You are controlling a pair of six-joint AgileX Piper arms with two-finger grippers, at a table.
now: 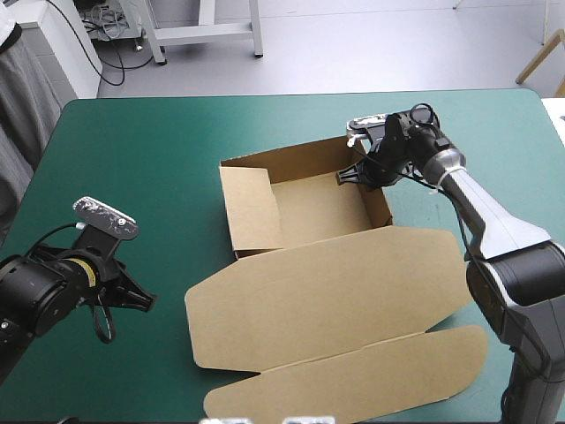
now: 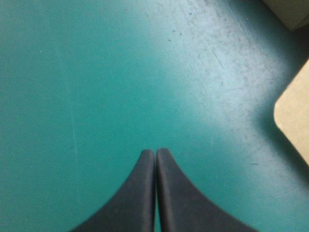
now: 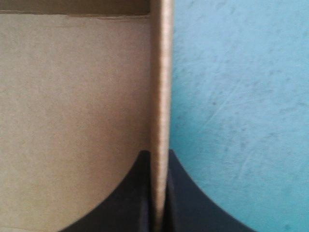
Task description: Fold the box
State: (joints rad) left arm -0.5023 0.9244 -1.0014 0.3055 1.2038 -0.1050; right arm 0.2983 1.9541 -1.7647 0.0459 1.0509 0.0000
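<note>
R claw (image 3: 158, 154) is pinching side wall (image 3: 161, 72) of box (image 1: 318, 208); L claw (image 2: 155, 152) is sitting closed, empty. Advise keeping wall vertical.

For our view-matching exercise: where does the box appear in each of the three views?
High view: box mid-table, tray far, lid flat near.
Left wrist view: a rounded lid corner and a tray corner, ahead of and beside the left gripper.
Right wrist view: its wall, clamped in the right gripper.
Shared landmark: the teal-green cover.
</note>
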